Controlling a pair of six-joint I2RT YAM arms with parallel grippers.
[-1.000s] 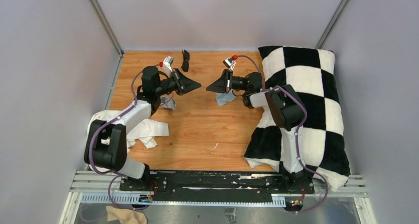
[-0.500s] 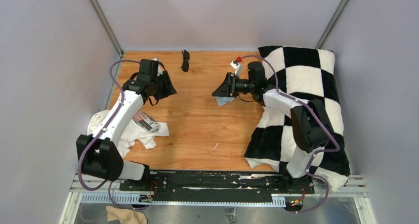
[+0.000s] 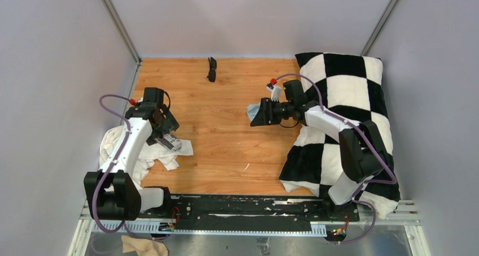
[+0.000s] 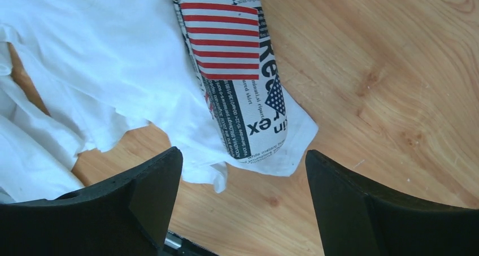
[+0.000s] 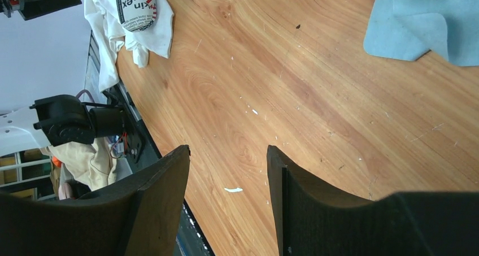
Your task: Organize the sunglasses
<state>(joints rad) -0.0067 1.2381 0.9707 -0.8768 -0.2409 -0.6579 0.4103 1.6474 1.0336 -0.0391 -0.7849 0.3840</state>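
When looking down from the top external view, locate the sunglasses [image 3: 212, 69] folded on the table [image 3: 226, 154], close to its far edge and roughly midway across. Note the position as well apart from both arms.

Find the left gripper [image 4: 243, 160] at the left side of the table, above a crumpled white cloth [image 4: 85, 58]. Read its jaws as spread wide, with nothing pinched between them. In the left wrist view, identify an oblong case [image 4: 237, 69] printed with newsprint lettering and red-and-white stripes, lying partly on that cloth. Observe its near end in line with the gap between the jaws. Treat contact between the fingers and the cloth as undetermined.

Find the right gripper [image 5: 227, 151] near the middle of the table, just beside a black-and-white checkered cushion [image 3: 350, 109], pointing toward the left side. Read its jaws as parted, less widely than the left pair, and holding nothing; confirm bare wood through the gap in the right wrist view. Identify a light-blue cloth [image 5: 418, 24] lying flat on the table just beside this gripper.
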